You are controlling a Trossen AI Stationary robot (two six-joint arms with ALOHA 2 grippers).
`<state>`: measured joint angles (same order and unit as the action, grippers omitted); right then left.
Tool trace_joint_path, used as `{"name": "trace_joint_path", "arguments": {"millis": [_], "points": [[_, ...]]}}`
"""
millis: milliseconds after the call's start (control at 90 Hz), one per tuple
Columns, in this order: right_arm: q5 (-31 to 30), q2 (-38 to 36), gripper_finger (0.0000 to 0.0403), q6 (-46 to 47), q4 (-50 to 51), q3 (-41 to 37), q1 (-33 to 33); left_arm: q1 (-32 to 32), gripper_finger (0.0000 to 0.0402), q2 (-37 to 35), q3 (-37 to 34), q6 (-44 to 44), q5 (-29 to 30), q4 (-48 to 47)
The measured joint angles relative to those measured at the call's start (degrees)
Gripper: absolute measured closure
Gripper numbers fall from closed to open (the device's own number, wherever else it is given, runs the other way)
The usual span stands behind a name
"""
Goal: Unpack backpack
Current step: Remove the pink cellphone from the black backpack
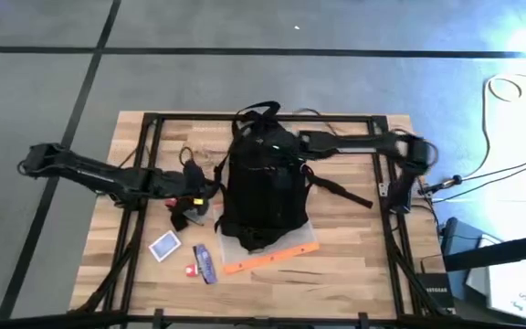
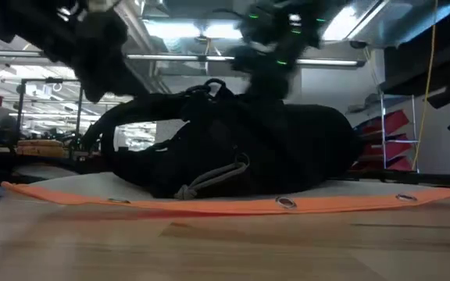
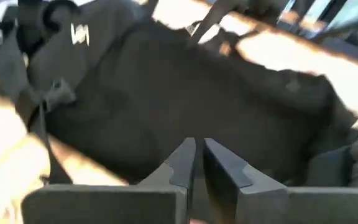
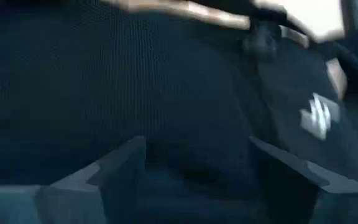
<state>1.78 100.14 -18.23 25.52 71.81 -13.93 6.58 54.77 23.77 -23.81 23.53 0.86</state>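
Note:
The black backpack (image 1: 263, 183) lies on its side on a white mat with an orange edge (image 1: 272, 258) in the middle of the table. Its straps trail toward the far and right sides. My left gripper (image 3: 197, 155) is shut with nothing between its fingers, close to the backpack's left side (image 1: 197, 194), pointing at the fabric. My right gripper (image 4: 197, 162) is open over the backpack's far upper part (image 1: 286, 142), and black fabric fills the space between its fingers. In the low view it hangs above the bag's top (image 2: 276, 58). My right gripper comes down slanting from the table's right far side onto the backpack's upper fabric (image 4: 185, 124), with its open fingers (image 4: 126, 162) on either side of a stretch of cloth. I cannot tell whether they touch it.
Near the table's front left lie a blue-and-white card pack (image 1: 164, 245), a blue packet (image 1: 205, 263) and a small red thing (image 1: 190, 270). A black frame (image 1: 144, 128) runs around the table top. There is bare wood at the front right (image 1: 354, 274).

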Motion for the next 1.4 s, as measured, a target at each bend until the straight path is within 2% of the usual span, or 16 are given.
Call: {"name": "trace_joint_path", "arguments": {"millis": [144,222,322,511,656,844,967,1011,1144,1400], "points": [[-0.7,-13.8,0.0156,1.5,-6.6,-15.7,0.0,0.0,0.0384,7.6,0.0,-0.7,0.3,2.7],[-0.7,-16.9,0.0163,2.5,-5.5,-20.6,0.0,0.0,0.0384,11.5,0.0,0.3,0.9,6.7],[1.1,-18.2,0.0174,3.3,-7.1,-23.1,0.0,-0.6,0.0384,16.1,0.0,2.3,1.3,12.3],[7.6,-13.3,0.0192,3.4,-19.8,-24.8,0.1,-4.0,0.0384,23.1,0.0,5.3,1.0,19.7],[7.0,-9.5,0.0189,1.6,-24.2,-24.7,0.1,-7.8,0.0384,26.7,0.0,5.7,-0.6,21.1],[9.0,-5.8,0.0168,-1.2,-28.8,-24.7,1.7,-12.4,0.0384,30.8,0.1,5.2,-2.6,22.1],[9.3,-4.2,0.0160,-1.8,-33.6,-24.6,3.3,-14.7,0.0384,33.7,0.2,5.2,-5.7,27.0],[8.6,-3.4,0.0159,-2.9,-34.8,-24.6,3.9,-15.3,0.0384,34.9,0.2,5.2,-7.1,29.7],[0.9,-0.9,0.0159,-5.4,-36.0,-24.4,5.1,-16.2,0.0384,37.8,0.3,5.6,-10.3,37.2],[3.1,0.2,0.0160,-0.6,-37.8,-20.7,5.3,-16.2,0.0384,40.3,1.5,7.5,-10.7,39.2]]}}
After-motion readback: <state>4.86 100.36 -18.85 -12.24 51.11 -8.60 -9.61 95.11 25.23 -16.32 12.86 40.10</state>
